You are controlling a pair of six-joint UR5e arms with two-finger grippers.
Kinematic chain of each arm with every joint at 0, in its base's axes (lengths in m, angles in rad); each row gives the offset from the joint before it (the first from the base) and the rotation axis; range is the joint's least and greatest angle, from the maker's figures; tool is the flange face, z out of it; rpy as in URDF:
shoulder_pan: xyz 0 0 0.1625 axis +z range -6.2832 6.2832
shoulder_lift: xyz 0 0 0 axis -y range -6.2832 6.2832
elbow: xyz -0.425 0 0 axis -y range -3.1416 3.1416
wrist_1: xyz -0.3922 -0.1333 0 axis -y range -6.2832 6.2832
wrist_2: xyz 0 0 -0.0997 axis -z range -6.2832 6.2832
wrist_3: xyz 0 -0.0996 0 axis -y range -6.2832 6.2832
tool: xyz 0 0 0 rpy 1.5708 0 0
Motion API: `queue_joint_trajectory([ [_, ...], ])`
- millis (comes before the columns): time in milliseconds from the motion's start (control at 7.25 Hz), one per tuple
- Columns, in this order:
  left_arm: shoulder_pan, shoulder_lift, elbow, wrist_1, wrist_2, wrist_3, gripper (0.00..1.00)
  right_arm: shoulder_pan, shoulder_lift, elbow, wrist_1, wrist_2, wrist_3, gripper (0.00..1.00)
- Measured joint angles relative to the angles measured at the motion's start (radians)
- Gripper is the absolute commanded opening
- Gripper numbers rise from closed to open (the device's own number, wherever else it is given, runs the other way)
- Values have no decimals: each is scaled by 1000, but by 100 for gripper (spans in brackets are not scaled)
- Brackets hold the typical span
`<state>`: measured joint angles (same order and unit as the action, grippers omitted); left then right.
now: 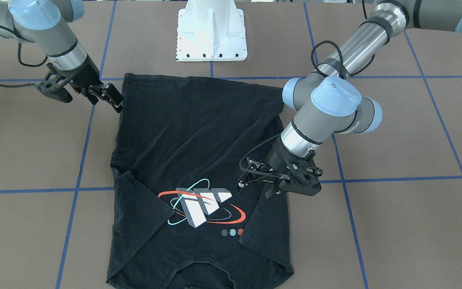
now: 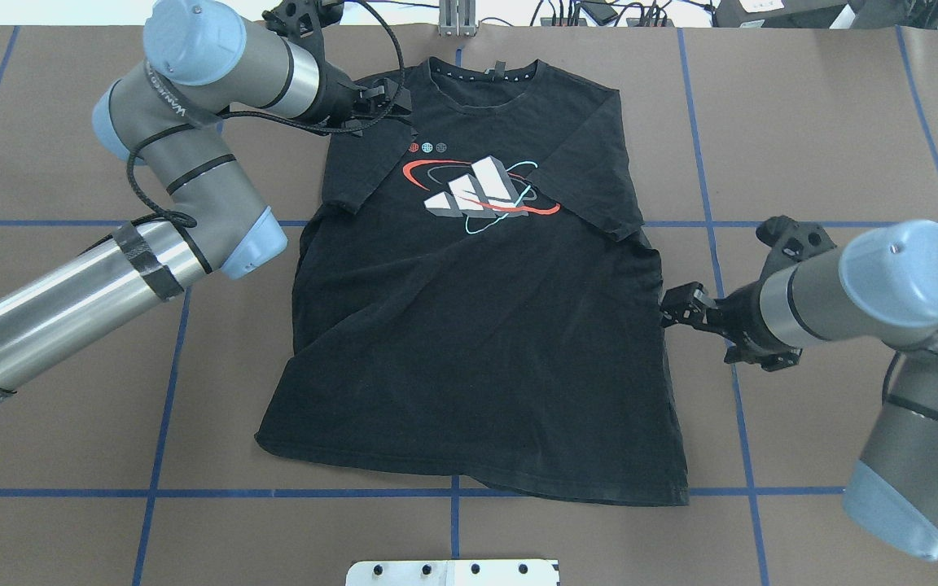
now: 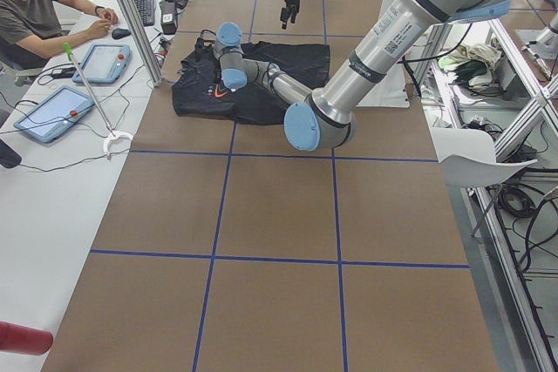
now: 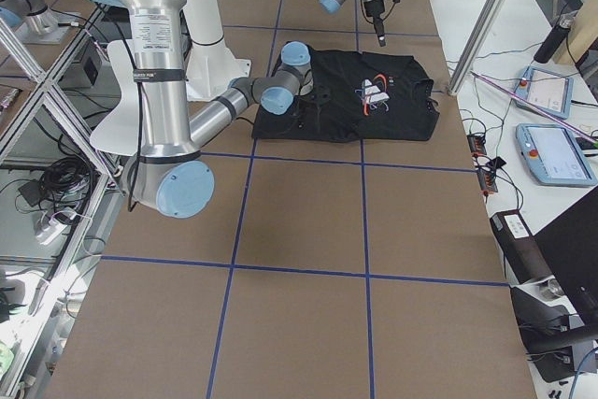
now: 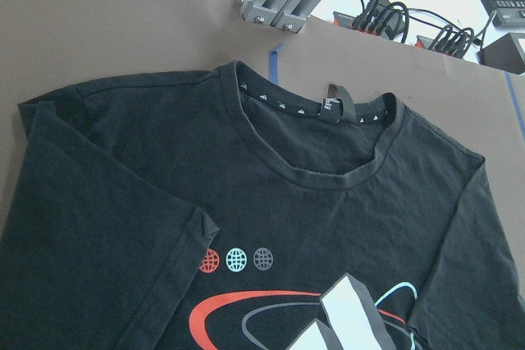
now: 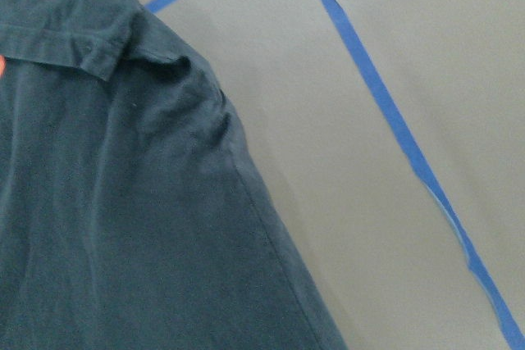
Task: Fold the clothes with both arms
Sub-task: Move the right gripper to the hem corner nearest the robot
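1. Left gripper [image 1: 254, 191]: jaws spread wide, holding nothing, over the shirt [image 1: 191, 132] by its folded-in sleeve [image 1: 265, 224].
2. Right gripper [image 1: 112, 98]: at the shirt's side edge; I cannot tell how far it is open.
3. Shirt lies print-up on the table [image 1: 395, 224].

Bright, even overhead light leaves only faint, soft shadows on the matte brown counter [image 1: 407, 132]. The black cotton T-shirt [image 6: 123, 227] looks slightly blurred and bluish in the right wrist view.
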<state>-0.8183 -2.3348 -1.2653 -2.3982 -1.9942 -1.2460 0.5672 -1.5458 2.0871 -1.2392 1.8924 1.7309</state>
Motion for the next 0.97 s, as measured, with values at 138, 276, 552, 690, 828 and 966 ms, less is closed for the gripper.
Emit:
queue_joint_trajectory([
  [138, 1, 38, -57, 1, -6, -2, 87, -83, -44, 38, 3, -71, 122, 98],
  [276, 2, 71, -103, 1, -29, -12, 87, -171, -64, 52, 4, -152, 221, 97],
  [552, 2, 101, -140, -1, -81, -40, 87, -300, -89, 57, 5, -239, 295, 94],
  [690, 3, 104, -150, -2, -86, -53, 87, -341, -96, 56, 6, -259, 303, 94],
  [828, 3, 103, -154, -2, -84, -58, 88, -372, -101, 55, 6, -271, 306, 93],
  [966, 3, 104, -156, -2, -74, -61, 88, -399, -108, 54, 5, -280, 307, 90],
])
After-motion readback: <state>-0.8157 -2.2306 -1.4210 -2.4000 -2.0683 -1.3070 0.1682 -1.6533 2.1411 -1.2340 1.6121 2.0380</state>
